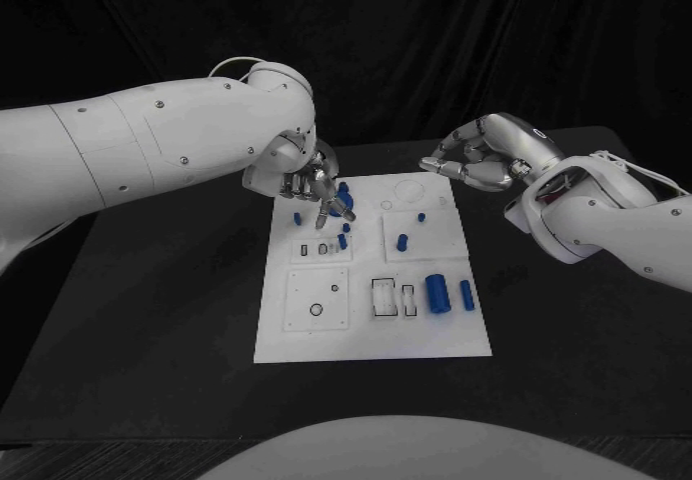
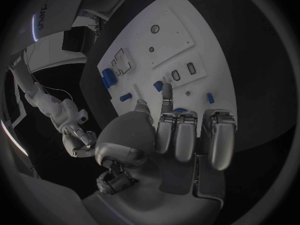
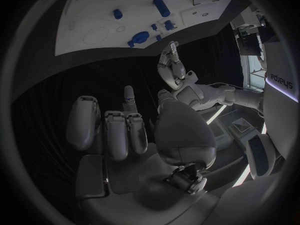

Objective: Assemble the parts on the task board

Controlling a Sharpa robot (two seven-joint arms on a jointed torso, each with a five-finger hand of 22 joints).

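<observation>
Fingers of the left hand [image 1: 306, 185] point down over the far left part of the task board [image 1: 372, 340], and their tips are empty; whether they touch a small blue part there I cannot tell. In the left wrist view the same hand [image 2: 181, 135] has most fingers curled side by side, with one finger [image 2: 167, 97] and the thumb reaching out toward the board [image 2: 206, 25] near a blue part [image 2: 159, 86].

The right hand [image 1: 483, 153] hovers above the black counter [image 1: 159, 330] just past the board's far right corner, its fingers curled loosely inward around nothing. The right wrist view shows this hand [image 3: 125, 130] over bare counter, the fingers together and bent, with the board [image 3: 81, 20] well apart from them.

On the board, two upright-looking blue cylinders [image 1: 436, 296] and [image 1: 466, 294] lie side by side toward the near right, next to two rectangular slots [image 1: 384, 298]. A smaller blue piece [image 1: 405, 240] rests in the square plate toward the far right, and another small blue peg [image 1: 421, 215] stands just beyond it. A little blue piece [image 1: 297, 217] lies at the far left edge, near the left hand. A square plate with a ring outline [image 1: 315, 312] occupies the near left corner.
</observation>
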